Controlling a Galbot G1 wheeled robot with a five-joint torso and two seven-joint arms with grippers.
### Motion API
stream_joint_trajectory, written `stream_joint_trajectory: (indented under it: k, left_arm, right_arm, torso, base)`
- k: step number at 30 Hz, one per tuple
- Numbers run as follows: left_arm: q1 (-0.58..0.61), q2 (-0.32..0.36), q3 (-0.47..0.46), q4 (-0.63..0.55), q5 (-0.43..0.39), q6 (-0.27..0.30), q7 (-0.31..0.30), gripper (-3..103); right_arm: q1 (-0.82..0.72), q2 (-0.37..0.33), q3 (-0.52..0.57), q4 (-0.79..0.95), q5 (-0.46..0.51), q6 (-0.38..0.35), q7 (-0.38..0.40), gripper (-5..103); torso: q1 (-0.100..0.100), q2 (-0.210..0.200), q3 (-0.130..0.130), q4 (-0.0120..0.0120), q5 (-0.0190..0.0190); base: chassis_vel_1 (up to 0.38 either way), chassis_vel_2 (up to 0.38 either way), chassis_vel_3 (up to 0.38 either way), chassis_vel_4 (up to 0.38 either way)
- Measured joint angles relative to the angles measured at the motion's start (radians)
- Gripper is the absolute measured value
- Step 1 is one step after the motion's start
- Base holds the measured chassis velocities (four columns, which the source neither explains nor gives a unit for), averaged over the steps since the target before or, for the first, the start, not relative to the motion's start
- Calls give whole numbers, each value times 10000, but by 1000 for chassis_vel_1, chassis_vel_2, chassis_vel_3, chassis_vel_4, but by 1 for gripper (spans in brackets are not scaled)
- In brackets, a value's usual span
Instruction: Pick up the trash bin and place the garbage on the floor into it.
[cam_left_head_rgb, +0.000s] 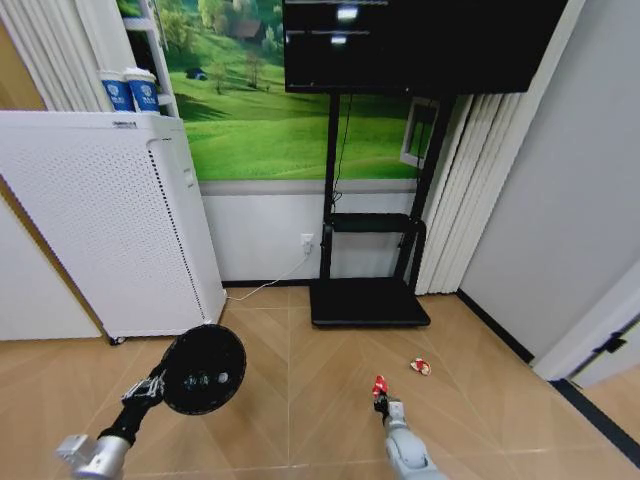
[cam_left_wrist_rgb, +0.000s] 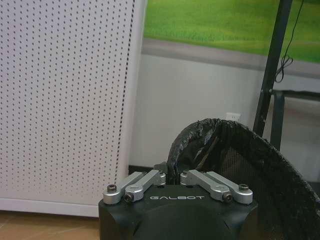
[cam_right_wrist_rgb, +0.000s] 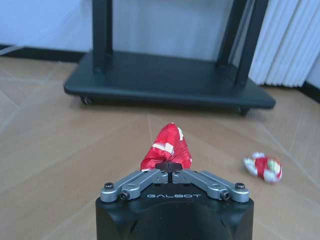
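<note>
Now, at the far left of the head view, the white perforated cabinet (cam_left_head_rgb: 100, 220) is standing against the wall, with two blue-white cups (cam_left_head_rgb: 130, 92) sitting on top of it. Just in front of the cabinet, the left gripper (cam_left_head_rgb: 152, 388) is holding the trash bin (cam_left_head_rgb: 204, 369) above the floor (cam_left_head_rgb: 300, 400); the bin is tilting so that its open mouth is facing toward the camera. In the left wrist view the left gripper (cam_left_wrist_rgb: 170, 176) is pinching the rim of the trash bin (cam_left_wrist_rgb: 240, 165), which is lined with a black bag, and its fingers are pressing together on that rim. Further right, at the middle of the room, the black TV stand (cam_left_head_rgb: 368, 300) is resting on the floor by the wall. Nearer to the robot, the right gripper (cam_left_head_rgb: 380, 398) is pinching one red-and-white wrapper (cam_left_head_rgb: 379, 384) close to the floor. In the right wrist view the right gripper (cam_right_wrist_rgb: 169, 166) is closing tightly on this wrapper (cam_right_wrist_rgb: 167, 146), which is sticking up from between the fingertips. To the right of it, a second crumpled wrapper (cam_left_head_rgb: 421, 366) is lying on the floor, apart from the gripper (cam_right_wrist_rgb: 264, 167).
</note>
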Motion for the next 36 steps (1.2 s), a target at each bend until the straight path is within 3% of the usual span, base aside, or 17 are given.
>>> stream_joint_trajectory:
  k: [1, 2, 7, 8, 10, 17, 23, 29, 36]
  left_arm:
    - [-35, 19, 86, 157, 80, -14, -70, 7]
    - [-158, 56, 297, 404, 153, -27, -226, 7]
    - [-1123, 484, 1514, 1361, 221, -174, -894, 7]
    - [-1473, 685, 2017, 1562, 241, -175, -1007, 7]
    - [-2045, 1013, 3001, 1756, 239, -72, -1254, 7]
    - [-3025, 1695, 4705, 2059, 192, 0, -1409, 7]
    - [-3795, 2043, 5945, 2296, 416, -349, -1332, 7]
    - [-4173, 1754, 7138, 2300, 682, -541, -1302, 7]
    - [-4128, 1730, 8004, 2089, 882, -636, -880, 7]
  right_arm:
    - [-87, -92, -80, 434, 50, -82, -25, 0]
    - [-229, -189, -158, 973, 127, -157, -85, 0]
    - [-1160, -561, -138, 3125, 677, -224, -411, 0]
    - [-1535, -708, -132, 3872, 909, -95, -580, 0]
    - [-2112, -904, -169, 5058, 1073, 59, -761, 0]
    - [-3356, -1091, -654, 7627, 1015, -38, -934, 0]
    - [-4228, -1061, -1194, 7967, 112, 222, -1071, 0]
    - [-4752, -983, -1697, 7482, -691, 662, -1274, 0]
    - [-4441, -922, -2464, 6878, -894, 693, -1286, 0]
  torso:
    - [0, 0, 0, 5, -1]
    - [0, 0, -1, 26, 3]
    - [0, 0, 0, 17, 1]
    - [0, 0, 0, 4, -1]
    - [0, 0, 0, 7, 3]
    - [0, 1, 0, 15, 2]
    - [0, 1, 0, 10, 3]
    - [-1, 1, 0, 11, 1]
    - [0, 1, 0, 15, 3]
  base:
    - [0, 0, 0, 0]
    - [0, 0, 0, 0]
    - [0, 0, 0, 0]
    - [0, 0, 0, 0]
    - [0, 0, 0, 0]
    - [0, 0, 0, 0]
    - [0, 0, 0, 0]
    - [0, 0, 0, 0]
    - [0, 0, 0, 0]
